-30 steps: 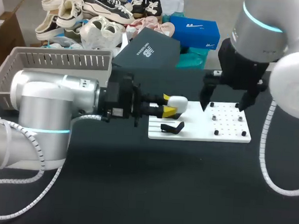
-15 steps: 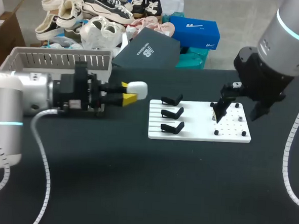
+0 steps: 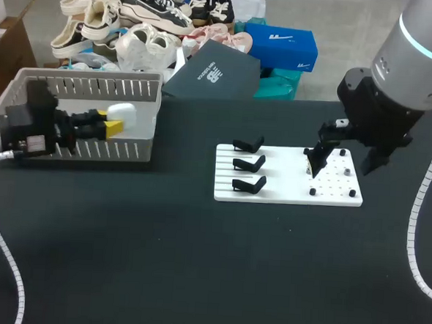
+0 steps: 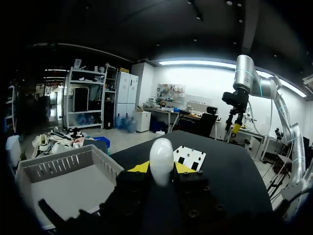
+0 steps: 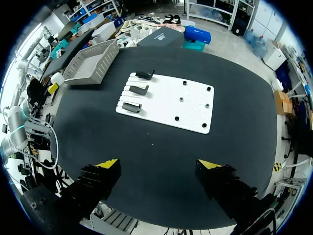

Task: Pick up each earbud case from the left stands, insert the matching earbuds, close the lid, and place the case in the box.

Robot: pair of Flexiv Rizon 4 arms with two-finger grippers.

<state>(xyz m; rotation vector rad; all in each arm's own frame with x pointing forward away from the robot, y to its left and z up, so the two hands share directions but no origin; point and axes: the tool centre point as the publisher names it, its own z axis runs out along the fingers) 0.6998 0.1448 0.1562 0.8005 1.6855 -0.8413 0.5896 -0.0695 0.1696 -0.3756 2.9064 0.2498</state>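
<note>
the left hand (image 3: 114, 123) grips the white earbud case (image 3: 122, 112) between its two yellow-tipped fingers, one on each side; in the left wrist view the case (image 4: 161, 160) stands upright in the hand (image 4: 161, 168), a smooth oval with its lid shut. the case is held in the air at the grey slatted box (image 3: 88, 88), level with its wall, not resting in it; from the left wrist the box (image 4: 73, 164) lies just beside the hand, its pale floor in view. well apart across the black worktop (image 3: 210, 264), the white board (image 3: 287, 192) carries three black stands (image 3: 249, 164) in a row on one half and small dark pegs on the other. the right hand (image 3: 342, 161) hangs over the peg half of the board, fingers spread wide and holding nothing; its wrist view shows both yellow tips (image 5: 159, 164) far apart above the worktop.
</note>
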